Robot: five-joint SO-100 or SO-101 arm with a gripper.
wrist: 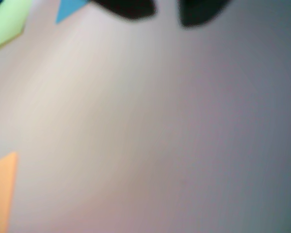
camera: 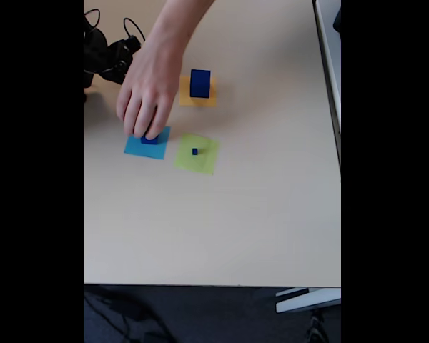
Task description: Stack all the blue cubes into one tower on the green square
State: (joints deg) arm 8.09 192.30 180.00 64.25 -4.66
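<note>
In the fixed view a tiny blue cube [camera: 195, 151] sits on the green square [camera: 204, 163]. A large blue cube [camera: 200, 83] stands on an orange square [camera: 189, 102]. A person's hand [camera: 146, 86] reaches in from the top, its fingertips on a small blue cube [camera: 150, 140] that rests on a light-blue square [camera: 136, 148]. The black arm [camera: 107, 58] is folded at the table's far left corner, away from the cubes. In the blurred wrist view my gripper [wrist: 167, 12] shows two dark fingertips apart at the top edge, nothing between them, above bare table.
The wrist view catches corners of the green square [wrist: 7, 22], the light-blue square [wrist: 70, 9] and the orange square [wrist: 2, 189]. In the fixed view the beige table [camera: 222, 229] runs wide and bare toward its near edge. Cables lie by the arm's base.
</note>
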